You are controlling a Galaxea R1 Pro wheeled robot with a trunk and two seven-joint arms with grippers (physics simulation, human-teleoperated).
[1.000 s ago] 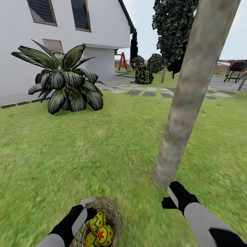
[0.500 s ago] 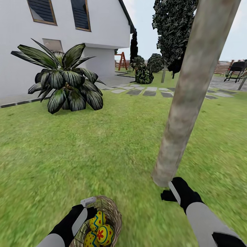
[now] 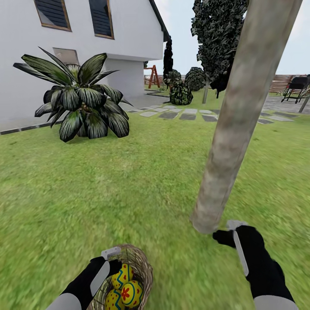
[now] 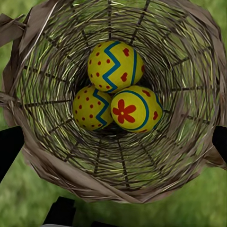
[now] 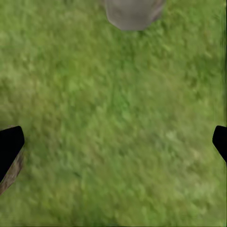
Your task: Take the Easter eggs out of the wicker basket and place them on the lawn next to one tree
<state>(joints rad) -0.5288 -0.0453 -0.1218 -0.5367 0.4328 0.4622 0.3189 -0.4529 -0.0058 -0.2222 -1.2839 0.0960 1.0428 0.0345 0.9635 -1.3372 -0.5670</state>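
The wicker basket (image 3: 137,270) sits tilted on the lawn (image 3: 129,185) at the near left, a short way from the base of the tree (image 3: 230,137). Three yellow Easter eggs (image 3: 129,290) lie inside it: one (image 4: 115,65) further in and two (image 4: 92,108) (image 4: 135,108) side by side. My left gripper (image 3: 113,259) hovers at the basket's rim. It is open, with its dark fingertips (image 4: 9,146) at either side of the basket (image 4: 47,156). My right gripper (image 3: 232,232) is open over bare grass just beside the trunk's foot (image 5: 134,12).
A large dark-leaved plant (image 3: 82,103) stands at the left in front of the white house (image 3: 129,38). Grey stepping stones (image 3: 189,115), bushes (image 3: 181,92) and a dark tree (image 3: 217,34) lie further back. Open grass spreads around the trunk.
My right arm has swung to the right and turned, so the gripper now sits right of the trunk's base. The left gripper, basket and eggs have not moved.
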